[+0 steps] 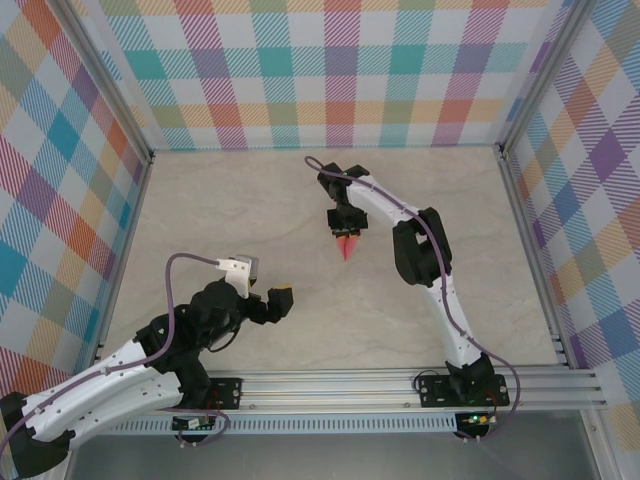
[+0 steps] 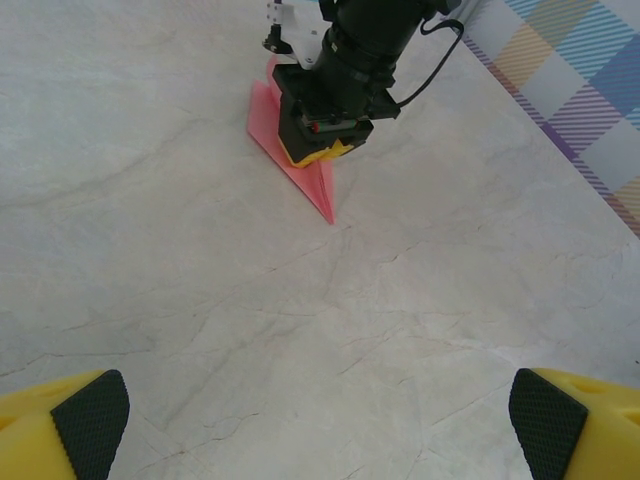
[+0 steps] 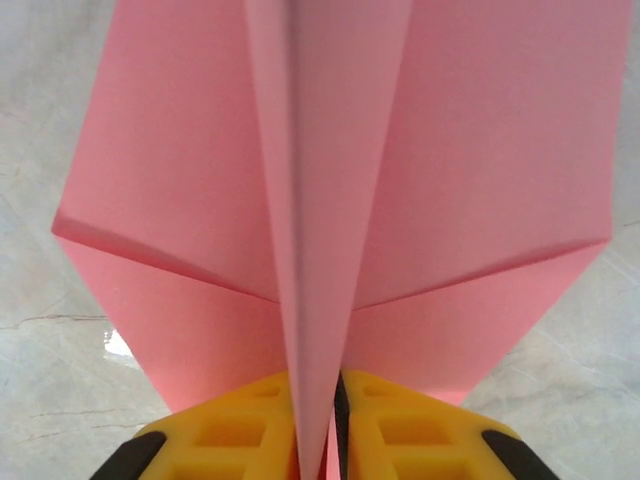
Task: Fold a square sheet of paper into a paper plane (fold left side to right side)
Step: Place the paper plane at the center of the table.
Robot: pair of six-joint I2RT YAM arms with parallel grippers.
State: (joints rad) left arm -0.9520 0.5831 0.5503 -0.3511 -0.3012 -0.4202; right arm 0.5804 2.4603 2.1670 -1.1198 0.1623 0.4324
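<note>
Between plaid walls (image 1: 330,60), a pale marbled table (image 1: 230,200) apparently bears the paper plane (image 1: 347,246).

Bare table (image 1: 230,200) is lying open across the frame's upper left; the right arm (image 1: 420,250) and paper plane (image 1: 346,247) are blocking centre, the left arm (image 1: 110,380) lower left.

Pale marbled tabletop (image 1: 250,200) enclosed by pastel plaid walls (image 1: 330,70), evenly lit.
</note>
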